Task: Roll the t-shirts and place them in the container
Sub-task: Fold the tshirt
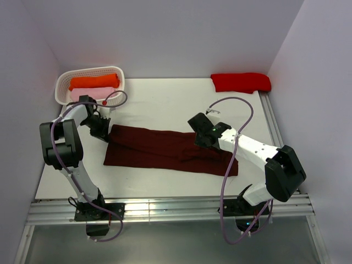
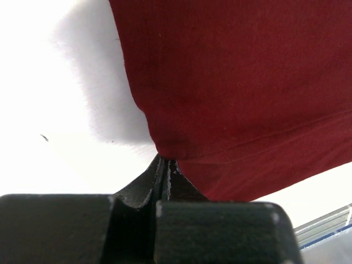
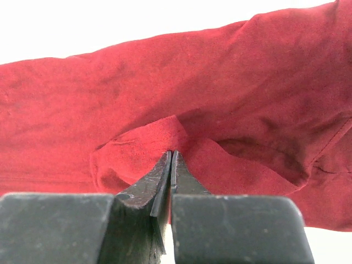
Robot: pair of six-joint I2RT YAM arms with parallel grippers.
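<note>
The maroon t-shirt lies on the table as a long narrow strip. Its long axis runs from the robot's left to its right, and the right end sits a little nearer to the bases. The left gripper is near the middle of the left short end. In the left wrist view its fingers are pressed together with the edge of the cloth at their tips, so I judge that it is pinching this edge. The cloth goes away from these fingers forward and to the right. The right gripper stands on the strip, past its middle toward the right end and close to the far long edge. In the right wrist view its fingers are closed on a small raised fold of the same cloth. The left arm is clearly the nearer one to the short end, so a roll would have to travel along the long axis from that end (this is my judgement only). I can read no label, brand or writing on the cloth in any view. A red t-shirt waits at the far right corner, well apart. The basket at the far left holds an orange t-shirt and a pink t-shirt, which seem already rolled.
</note>
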